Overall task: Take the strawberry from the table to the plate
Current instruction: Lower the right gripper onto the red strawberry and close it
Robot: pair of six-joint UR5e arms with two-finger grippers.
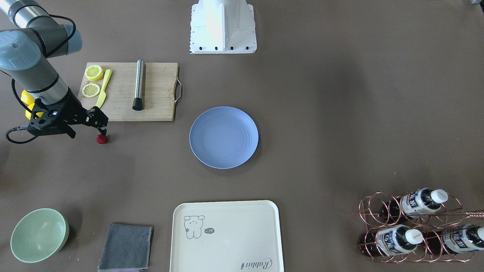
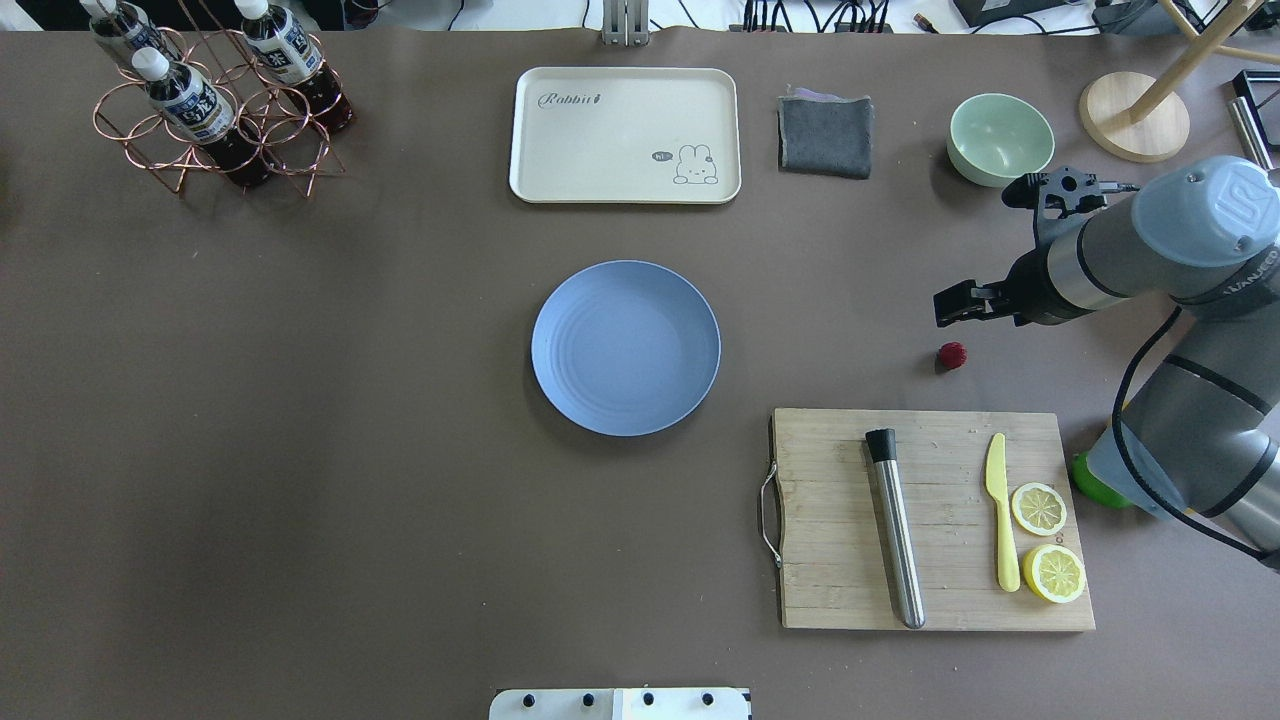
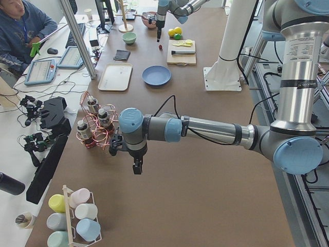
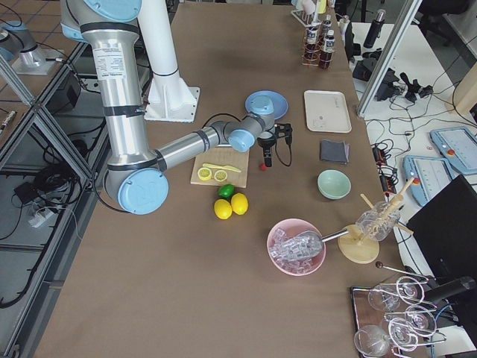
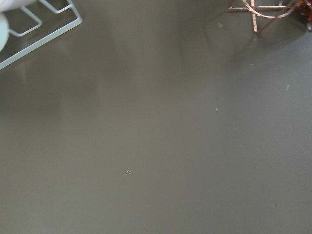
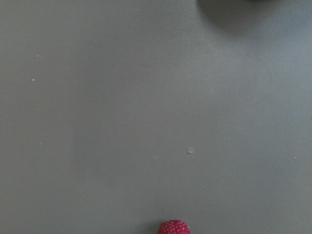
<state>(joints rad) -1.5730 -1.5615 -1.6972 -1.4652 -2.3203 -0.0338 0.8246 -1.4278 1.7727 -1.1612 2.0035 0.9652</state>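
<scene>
Overhead exterior view: strawberry [image 2: 952, 355] on the worktop [image 2: 300, 400]; plate [image 2: 625, 347] well left of the strawberry; my right fingers [image 2: 955, 303] hover just beyond the strawberry, spread or pressed I cannot tell. Best centre over it, then pinch gently.

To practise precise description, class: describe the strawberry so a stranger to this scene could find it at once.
Find the wooden board. On the bare table between it and the green bowl lies the strawberry. It is the only red thing nearby, tiny and bumpy, much smaller than the board's lemon halves.
</scene>
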